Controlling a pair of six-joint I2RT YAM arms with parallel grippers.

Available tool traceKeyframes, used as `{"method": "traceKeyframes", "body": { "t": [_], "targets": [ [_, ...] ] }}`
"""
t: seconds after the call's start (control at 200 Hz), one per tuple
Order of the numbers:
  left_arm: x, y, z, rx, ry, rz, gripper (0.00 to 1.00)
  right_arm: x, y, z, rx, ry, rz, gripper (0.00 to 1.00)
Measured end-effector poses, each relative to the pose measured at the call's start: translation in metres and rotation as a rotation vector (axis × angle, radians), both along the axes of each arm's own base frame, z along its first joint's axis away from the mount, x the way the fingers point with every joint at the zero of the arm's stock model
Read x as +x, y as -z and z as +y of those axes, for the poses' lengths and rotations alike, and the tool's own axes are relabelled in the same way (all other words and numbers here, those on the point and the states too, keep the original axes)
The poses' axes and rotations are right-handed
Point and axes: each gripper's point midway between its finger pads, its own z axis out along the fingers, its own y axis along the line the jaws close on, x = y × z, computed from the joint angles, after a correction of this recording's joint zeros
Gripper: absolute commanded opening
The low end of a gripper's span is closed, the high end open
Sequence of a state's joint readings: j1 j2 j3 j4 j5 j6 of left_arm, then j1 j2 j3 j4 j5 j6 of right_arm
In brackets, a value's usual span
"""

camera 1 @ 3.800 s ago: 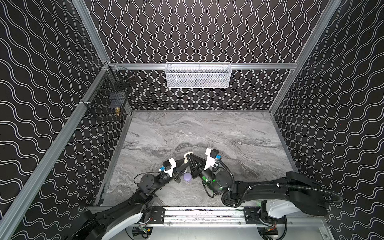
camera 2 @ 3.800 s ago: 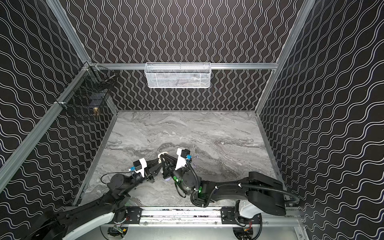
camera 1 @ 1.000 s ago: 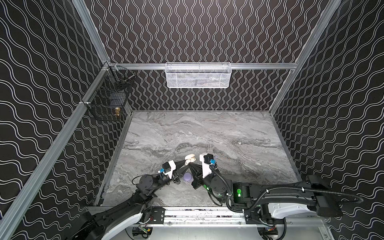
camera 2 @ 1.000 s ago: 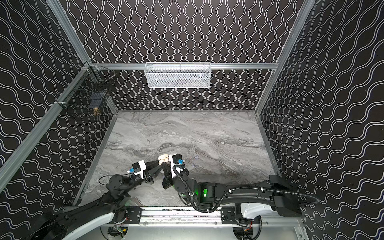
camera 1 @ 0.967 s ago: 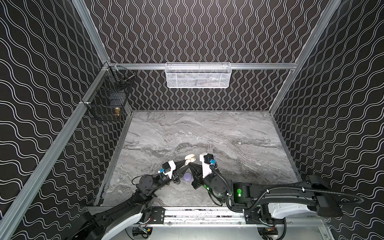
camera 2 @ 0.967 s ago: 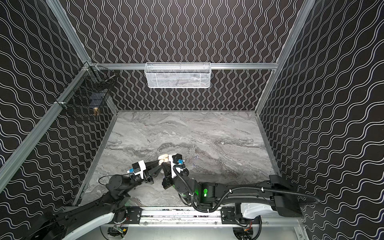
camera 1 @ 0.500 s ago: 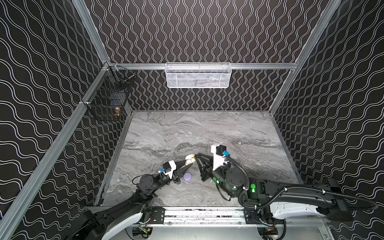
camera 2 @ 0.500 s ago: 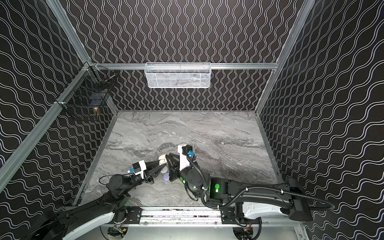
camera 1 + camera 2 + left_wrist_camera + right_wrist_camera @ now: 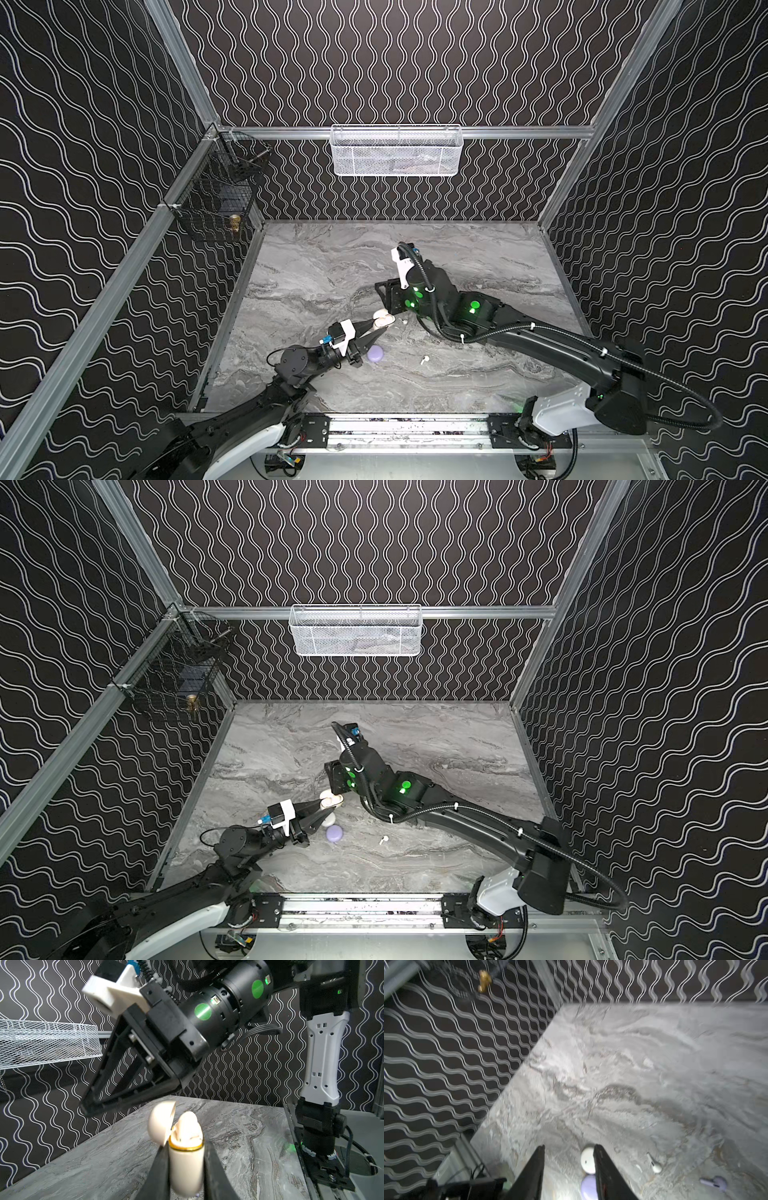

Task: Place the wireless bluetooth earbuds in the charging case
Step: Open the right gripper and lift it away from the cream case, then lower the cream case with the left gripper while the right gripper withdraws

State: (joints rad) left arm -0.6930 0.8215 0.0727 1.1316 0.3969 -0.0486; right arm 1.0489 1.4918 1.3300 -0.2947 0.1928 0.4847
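- Firmly, the left hand [image 9: 377, 327] pinches the cream charging case [image 9: 185, 1165] upright, its lid [image 9: 161, 1121] swung open and a cream earbud [image 9: 188, 1124] seated inside.
- The right hand [image 9: 569, 1147] hangs near it, higher up, jaws partly apart and empty.
- Just beside the left hand, a lavender case [image 9: 375, 354] and a white case [image 9: 587, 1159] lie on the tabletop [image 9: 332, 266].
- Farther out lie a white earbud [image 9: 424, 360] and a lavender earbud [image 9: 714, 1182], both outside any case.

— How is the left gripper [image 9: 376, 327] posed?
— The arm is stretched out well above the table, and its fingers [image 9: 160, 1169] are clamped on a cream case [image 9: 185, 1165].
— And the right gripper [image 9: 569, 1148]?
— The wrist is raised and tilted downward. Its fingers [image 9: 538, 1164] are parted with nothing between them, hanging just above the left fingertips.
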Motion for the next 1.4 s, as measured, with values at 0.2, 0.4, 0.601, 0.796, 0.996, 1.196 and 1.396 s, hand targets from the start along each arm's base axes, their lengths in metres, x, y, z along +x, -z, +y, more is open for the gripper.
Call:
{"method": "traceKeyframes", "body": {
  "t": [0.2, 0.4, 0.601, 0.796, 0.996, 1.196, 1.396],
  "targets": [
    [0.002, 0.008, -0.001, 0.022, -0.002, 0.028, 0.00, -0.017, 0.011, 0.005, -0.005, -0.077, 0.061, 0.35],
    [-0.001, 0.015, -0.002, 0.042, 0.012, 0.042, 0.00, -0.044, 0.020, 0.002, 0.036, -0.106, 0.095, 0.32],
    [0.001, 0.025, -0.003, 0.068, 0.009, 0.075, 0.00, -0.051, 0.024, -0.014, 0.074, -0.070, 0.107, 0.35],
    [0.032, 0.021, 0.011, 0.021, -0.161, 0.149, 0.00, -0.054, 0.008, -0.055, 0.111, 0.021, 0.047, 0.45],
    [0.075, 0.030, 0.038, -0.017, -0.407, 0.329, 0.00, -0.047, 0.015, -0.092, 0.098, 0.146, -0.011, 0.51],
    [0.127, 0.050, 0.094, -0.067, -0.681, 0.584, 0.00, -0.047, 0.050, -0.089, 0.005, 0.162, 0.008, 0.62],
    [0.155, 0.125, 0.127, -0.095, -0.715, 0.926, 0.00, -0.064, 0.093, -0.064, -0.093, 0.076, 0.048, 0.74]
  ]
}}
